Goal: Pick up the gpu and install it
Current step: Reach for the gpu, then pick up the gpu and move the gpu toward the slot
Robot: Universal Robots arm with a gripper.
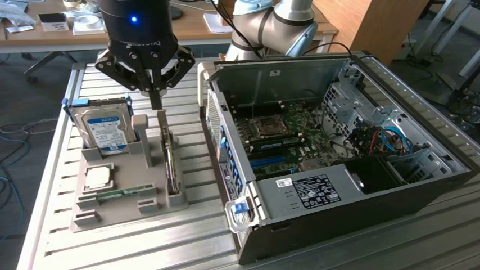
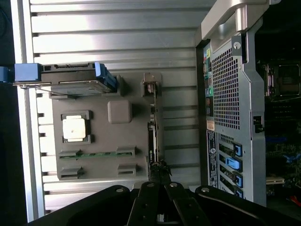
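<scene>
Gripper (image 1: 156, 103) fingers pressed together, empty, hanging just above the gpu's (image 1: 172, 163) bracket end. Gpu stands on edge in the holder (image 1: 112, 211), its long axis parallel to the adjacent case (image 1: 338, 191) wall.

Claw (image 1: 155, 104) points straight down, fingers (image 1: 154, 93) pressed tog. into one narrow tip, black linkages splayed out either side above. Black wrist (image 1: 143, 34) upright over it, blue light (image 1: 135, 19) lit. Grey arm (image 1: 270, 22) bends in from behind, twd ext. view's right. Wrist view: finger bars converge to a closed point.
</scene>
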